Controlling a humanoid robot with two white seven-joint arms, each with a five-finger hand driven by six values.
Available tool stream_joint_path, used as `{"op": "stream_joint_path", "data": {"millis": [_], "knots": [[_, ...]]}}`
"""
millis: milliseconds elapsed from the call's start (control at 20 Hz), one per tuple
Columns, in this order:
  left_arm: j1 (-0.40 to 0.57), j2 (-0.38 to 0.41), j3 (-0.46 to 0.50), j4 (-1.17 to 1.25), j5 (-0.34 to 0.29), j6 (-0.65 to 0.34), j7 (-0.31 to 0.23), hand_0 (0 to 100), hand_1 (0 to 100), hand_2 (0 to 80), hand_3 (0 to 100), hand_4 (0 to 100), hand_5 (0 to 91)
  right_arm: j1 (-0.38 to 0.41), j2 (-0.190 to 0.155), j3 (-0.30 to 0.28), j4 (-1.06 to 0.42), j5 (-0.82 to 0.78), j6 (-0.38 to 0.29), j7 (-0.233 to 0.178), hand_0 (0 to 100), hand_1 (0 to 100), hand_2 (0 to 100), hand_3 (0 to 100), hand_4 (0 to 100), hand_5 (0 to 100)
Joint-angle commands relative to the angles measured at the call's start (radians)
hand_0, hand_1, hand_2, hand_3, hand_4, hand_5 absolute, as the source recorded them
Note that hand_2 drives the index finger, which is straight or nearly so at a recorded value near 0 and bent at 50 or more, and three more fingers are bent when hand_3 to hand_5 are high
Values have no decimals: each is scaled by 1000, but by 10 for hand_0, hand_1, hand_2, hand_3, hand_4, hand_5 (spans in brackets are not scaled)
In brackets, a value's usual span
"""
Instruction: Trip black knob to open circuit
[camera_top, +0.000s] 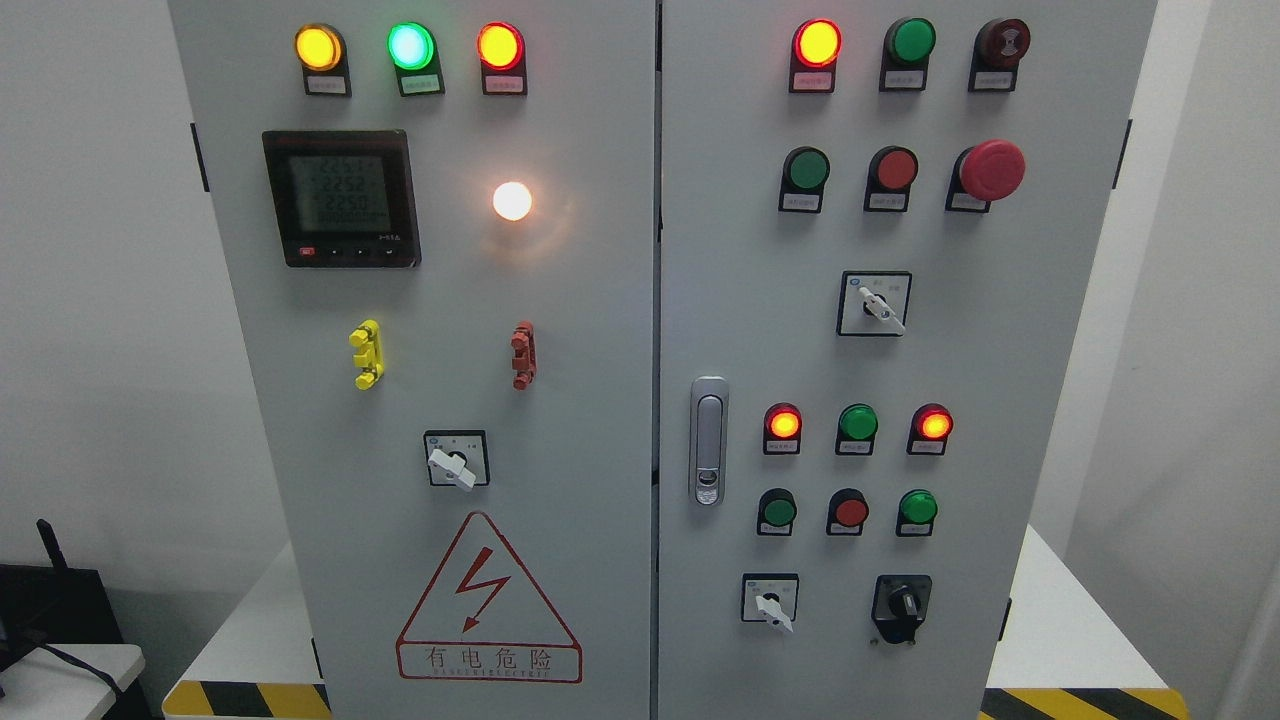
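Black knob (905, 603) low on cabinet (600, 300)

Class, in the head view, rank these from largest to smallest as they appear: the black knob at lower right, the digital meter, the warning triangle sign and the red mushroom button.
1. warning triangle sign
2. digital meter
3. red mushroom button and black knob: they look close in size, so I will not rank them.

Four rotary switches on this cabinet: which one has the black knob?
The black knob at the right door's bottom right, beside the white-handled selector. The other three selectors carry white handles on white plates; this one is all black.
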Motion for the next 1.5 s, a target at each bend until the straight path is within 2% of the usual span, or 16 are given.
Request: {"op": "stream_joint_path", "data": {"millis": [0,401,601,651,751,801,1001,1202,1252,1452], "knots": [[-8,0,0,0,-32,0,0,120,389,0,0,0,0,-5,26,6,-3,1,1,0,225,425,2,291,291,260],[-8,0,0,0,-34,0,0,120,389,0,0,0,0,-5,26,8,-30,0,-1,0,223,426,1,289,291,259],[-8,0,0,0,-32,0,0,120,389,0,0,0,0,47,23,12,-133,6,-20,0,219,429,0,278,288,253],[-9,0,0,0,-32,0,0,120,389,0,0,0,0,61,23,17,-162,6,-39,-1,217,449,0,281,297,257],[-8,0,0,0,-34,0,0,120,389,0,0,0,0,107,23,14,-222,7,-130,-1,222,487,0,296,318,271],[-8,0,0,0,-32,0,0,120,389,0,0,0,0,133,21,17,-234,13,-180,-3,221,504,0,318,348,303],[-8,0,0,0,-34,0,0,120,389,0,0,0,0,176,26,16,-253,12,-316,-12,221,544,28,331,354,309],[-8,0,0,0,-34,0,0,120,389,0,0,0,0,240,27,16,-332,10,-379,-24,226,582,75,386,398,321],[-8,0,0,0,-32,0,0,120,389,0,0,0,0,272,27,14,-375,9,-411,-38,228,586,92,423,419,336],[-8,0,0,0,-34,0,0,120,389,0,0,0,0,403,32,9,-562,4,-513,-43,239,609,134,484,476,414]]}}
